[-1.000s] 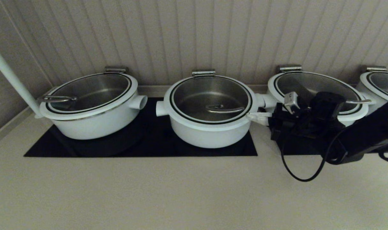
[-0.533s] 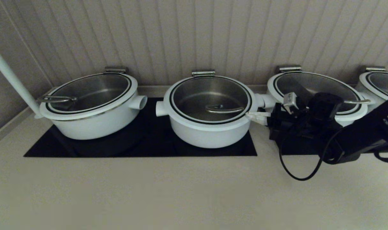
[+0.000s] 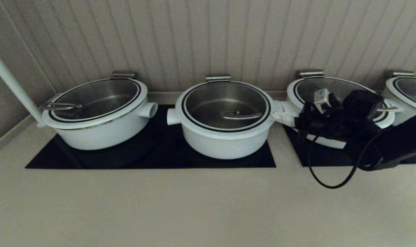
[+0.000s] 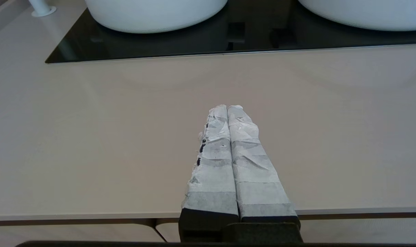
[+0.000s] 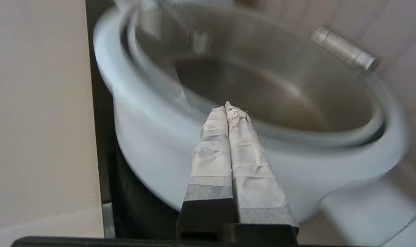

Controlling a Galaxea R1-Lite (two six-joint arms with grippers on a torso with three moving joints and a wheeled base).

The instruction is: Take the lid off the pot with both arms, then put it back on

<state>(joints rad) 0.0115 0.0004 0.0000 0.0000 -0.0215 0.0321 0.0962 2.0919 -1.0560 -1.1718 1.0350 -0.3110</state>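
The pot is the middle white one on the black cooktop, with stubby side handles. The glass lid sits on it, its steel bar handle near the middle. My right gripper is shut and empty, its taped fingertips just off the lid's right rim, below the pot's right handle. In the right wrist view the shut fingers point at the rim of the lid above the pot wall. My left gripper is shut and empty over the bare counter near its front edge, out of the head view.
A wider white pot stands to the left; another is behind my right arm, and a further one at far right. A white pole rises at the left. Black cooktop panel; ribbed wall behind; beige counter in front.
My right gripper has lifted and drawn slightly back to the right, from beside the pot's front right rim to just under its right handle. The lid and pot have not moved.
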